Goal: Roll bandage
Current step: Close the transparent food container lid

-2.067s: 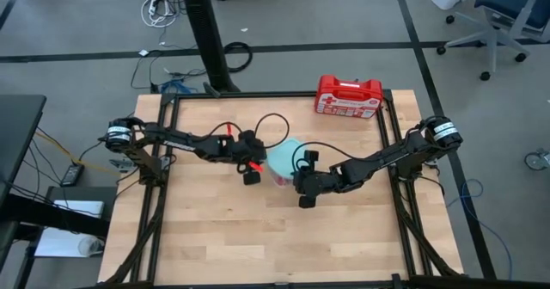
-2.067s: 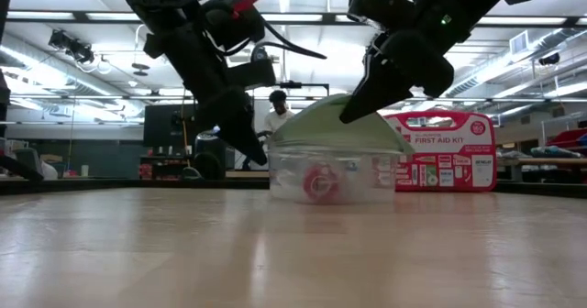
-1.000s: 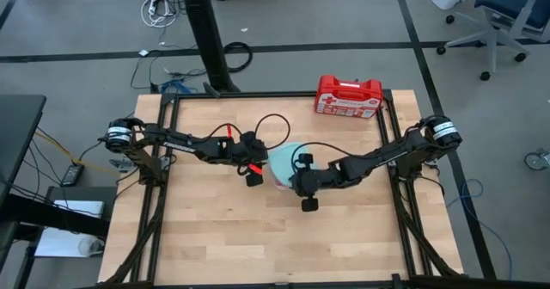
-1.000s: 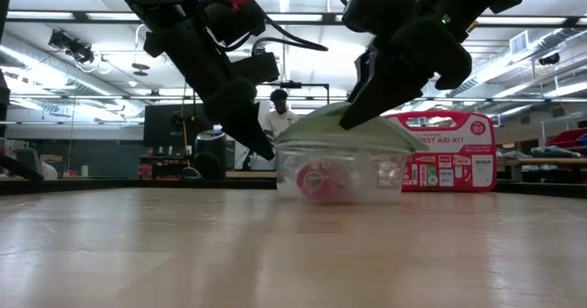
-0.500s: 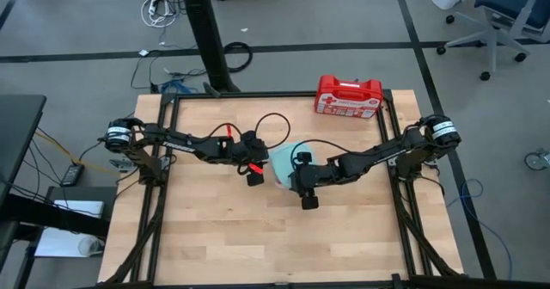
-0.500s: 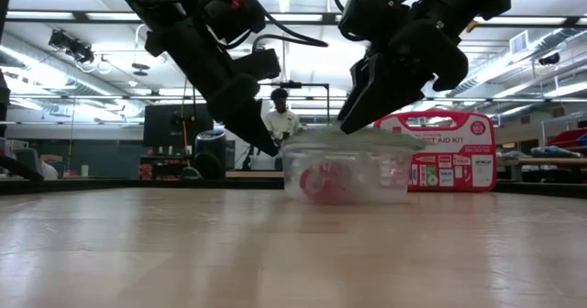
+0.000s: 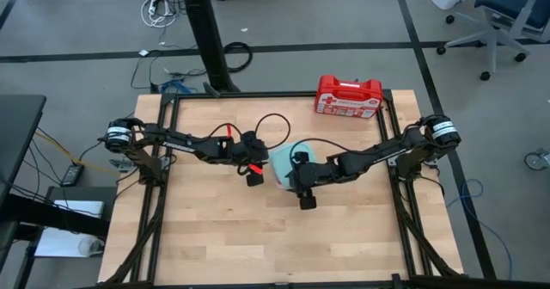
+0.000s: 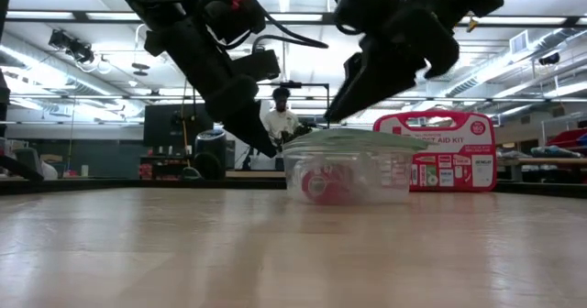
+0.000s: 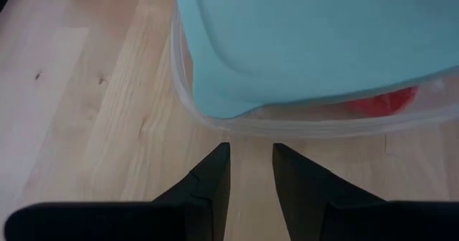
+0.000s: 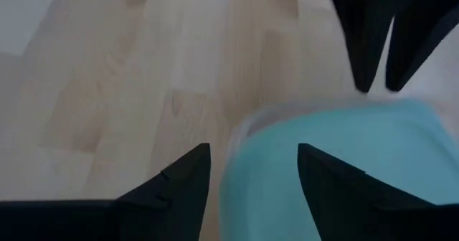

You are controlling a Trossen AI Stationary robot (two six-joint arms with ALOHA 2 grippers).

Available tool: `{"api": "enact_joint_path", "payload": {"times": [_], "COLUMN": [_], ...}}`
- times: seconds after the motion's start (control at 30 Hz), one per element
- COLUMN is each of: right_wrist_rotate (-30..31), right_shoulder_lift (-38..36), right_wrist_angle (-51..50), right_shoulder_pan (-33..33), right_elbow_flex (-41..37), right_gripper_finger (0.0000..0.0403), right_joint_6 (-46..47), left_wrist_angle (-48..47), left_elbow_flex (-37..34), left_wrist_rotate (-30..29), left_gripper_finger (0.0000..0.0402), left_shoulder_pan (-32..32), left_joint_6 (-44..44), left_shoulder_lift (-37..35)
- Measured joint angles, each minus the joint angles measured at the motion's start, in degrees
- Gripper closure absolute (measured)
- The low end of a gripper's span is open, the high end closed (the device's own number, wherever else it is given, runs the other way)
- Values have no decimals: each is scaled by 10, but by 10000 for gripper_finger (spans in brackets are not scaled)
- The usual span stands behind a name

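You have two arms over the wooden table [image 7: 215,229], one clear plastic container [image 8: 347,172] with one pale teal lid [image 7: 282,160], one bandage [image 8: 321,181] and one red first-aid kit [image 7: 347,96] at the far edge.

The bandage is a small red roll lying inside the container, seen through its clear wall in the low view and as a red patch under the lid's edge in the left wrist view. The lid lies flat across the container's rim.

Your left gripper [image 9: 250,171] sits low at the container's left side, its two fingers [image 9: 208,191] set a narrow gap apart with bare wood between them, tips just short of the container wall and pinching nothing. The bandage lies beyond those tips, behind the wall.

Your right gripper [image 10: 252,171] hangs above the lid on the container's near left side, fingers spread, with the lid's edge showing between them; it looks clear of the lid, though the wrist view is blurred. The bandage sits below it, under the lid.
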Motion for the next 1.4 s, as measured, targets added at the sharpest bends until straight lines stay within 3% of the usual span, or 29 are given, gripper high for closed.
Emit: {"api": "enact_joint_path", "payload": {"times": [0.23,0.4,0.57,0.77,0.9,1.07,1.2,1.4], "right_wrist_rotate": [0,20,116,102,63,77,53,40], "right_shoulder_lift": [-3,-22,-60,-84,-66,-46,-46,-48], "right_wrist_angle": [-68,-193,-369,-497,-484,-417,-337,-300], "right_shoulder_pan": [1,-2,-11,-22,-41,-58,-63,-61], "right_elbow_flex": [35,68,80,73,29,-9,-20,-20], "right_gripper_finger": [202,204,206,214,217,218,221,228], "right_joint_6": [17,71,192,269,249,210,175,157], "left_wrist_angle": [-8,-17,-18,-23,-22,-21,-21,-21], "left_elbow_flex": [0,0,0,0,0,0,-1,-1], "left_wrist_rotate": [0,0,10,15,30,33,39,41], "left_gripper_finger": [291,291,291,291,291,291,291,291], "left_shoulder_pan": [0,0,0,0,0,0,0,0], "left_joint_6": [0,-1,-3,-4,-8,-9,-18,-19], "left_shoulder_lift": [0,0,0,0,0,0,0,0]}}
